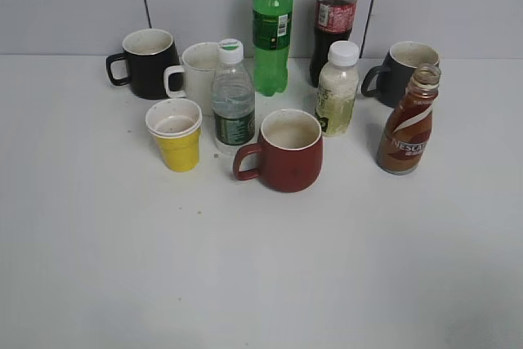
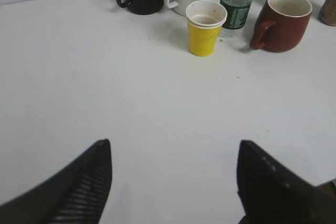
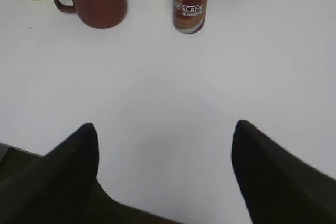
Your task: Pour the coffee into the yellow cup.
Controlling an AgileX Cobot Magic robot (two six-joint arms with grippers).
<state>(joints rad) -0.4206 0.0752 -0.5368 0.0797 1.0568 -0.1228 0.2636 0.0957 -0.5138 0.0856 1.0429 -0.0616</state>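
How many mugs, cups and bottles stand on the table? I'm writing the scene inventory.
Mugs: 4 (black mug, white mug, red mug, dark mug)
Paper cups: 1 (yellow cup)
Bottles: 5 (coffee, four others)
Total: 10

we see a matt white table (image 1: 98,267). the yellow cup (image 1: 176,134) looks like matt paper. the coffee (image 1: 409,123) is a glossy brown bottle, likely plastic. the red mug (image 1: 288,151) looks glazed ceramic with a soft sheen. the green bottle (image 1: 271,26) is shiny clear plastic.
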